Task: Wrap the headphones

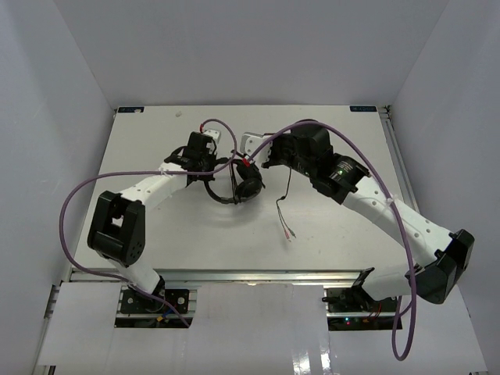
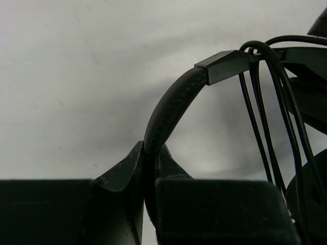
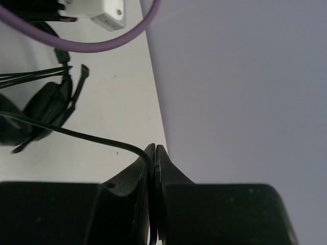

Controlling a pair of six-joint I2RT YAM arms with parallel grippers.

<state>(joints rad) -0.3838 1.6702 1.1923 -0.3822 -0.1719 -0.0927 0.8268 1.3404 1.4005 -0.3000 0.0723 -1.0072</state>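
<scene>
The black headphones (image 1: pixel 248 183) hang low over the table's middle, between my two grippers. My left gripper (image 1: pixel 209 168) is shut on the headband (image 2: pixel 168 109), which arches up to the right in the left wrist view. Several turns of thin black cord (image 2: pixel 271 117) run across the headband's end there. My right gripper (image 1: pixel 269 156) is shut on the cord (image 3: pixel 92 135), which leads from its jaws to an earcup (image 3: pixel 48 104) at the left of the right wrist view. The cord's free end with its two tips trails on the table.
The white table (image 1: pixel 156 226) is walled by grey panels at back and sides. Purple arm cables (image 1: pixel 70 211) loop at the left and over the right arm (image 1: pixel 406 226). The table's right edge rail (image 1: pixel 394 156) runs along the right.
</scene>
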